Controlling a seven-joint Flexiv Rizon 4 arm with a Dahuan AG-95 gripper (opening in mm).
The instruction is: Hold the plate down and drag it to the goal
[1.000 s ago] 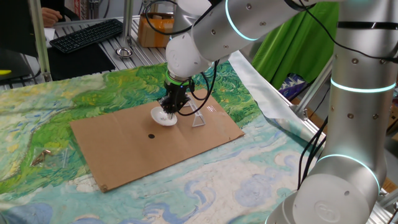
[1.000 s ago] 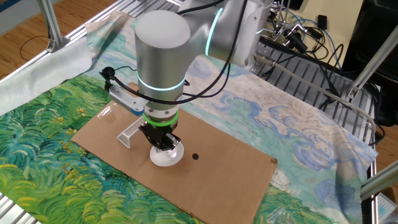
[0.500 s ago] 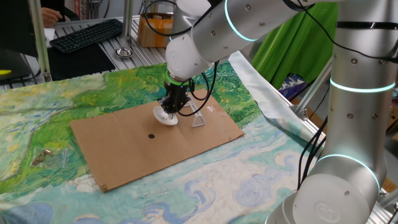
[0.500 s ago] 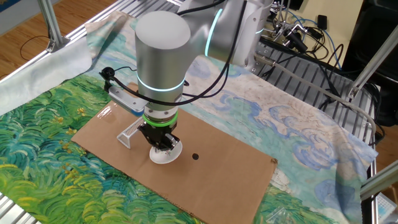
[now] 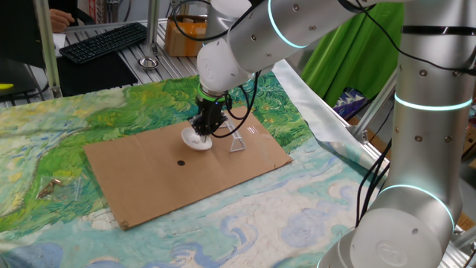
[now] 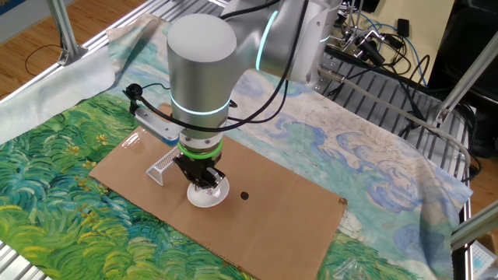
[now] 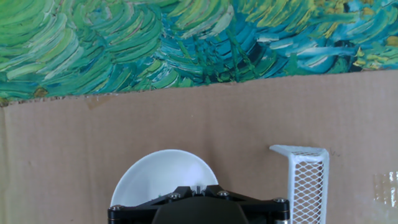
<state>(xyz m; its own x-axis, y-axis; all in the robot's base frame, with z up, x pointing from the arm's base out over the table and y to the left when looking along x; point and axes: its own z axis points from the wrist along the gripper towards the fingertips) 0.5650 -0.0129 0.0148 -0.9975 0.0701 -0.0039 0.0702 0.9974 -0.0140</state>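
Observation:
The plate, a small white dish, lies on a brown cardboard sheet. My gripper is shut and its closed tips are at the plate's edge on the goal's side. The goal, a small see-through angled bracket, stands on the cardboard just to the plate's right in this view, a short gap away. In the other fixed view the goal is left of the plate. The hand view shows the plate under the gripper and the goal to the right.
A small black dot marks the cardboard on the plate's far side from the bracket. A painted cloth covers the table. Clear plastic bits lie at the left. A keyboard sits behind, and the arm's base at the right.
The gripper and the plate under it have hardly moved. The gripper has stayed shut.

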